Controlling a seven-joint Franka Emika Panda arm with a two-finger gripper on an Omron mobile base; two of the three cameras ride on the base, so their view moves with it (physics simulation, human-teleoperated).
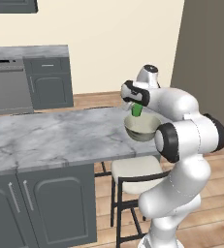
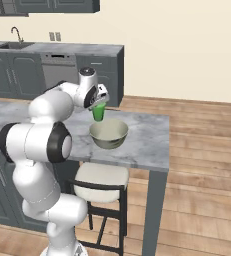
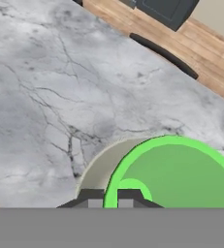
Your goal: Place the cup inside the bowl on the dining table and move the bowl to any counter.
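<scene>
Your hand (image 2: 99,106) is pinched shut on the rim of the cup (image 2: 98,113), its two tips (image 3: 90,199) clamped on either side of the green wall at the 6 o'clock edge of the hand view. The cup hangs upright from that grip, directly above the bowl (image 2: 108,133), with its base lowered to about the level of the bowl's rim; you cannot tell from these views whether it touches the bowl's inside.

In the hand view the cup's open mouth (image 3: 176,174) sits toward 4 o'clock, and an arc of the bowl's pale rim (image 3: 95,164) curves around it on the 9 o'clock side.

The bowl stands on the table (image 2: 147,137), near its free end and close to the front edge, above the white-seated stool (image 2: 101,180). In the left base view you find the cup (image 1: 136,110) at about 12 o'clock over the bowl (image 1: 141,127), with the marbled table top (image 1: 50,138) stretching away toward 9 o'clock.

A second marbled counter (image 2: 82,48) with dark cabinets runs along the beige wall behind, well apart from the bowl.
</scene>
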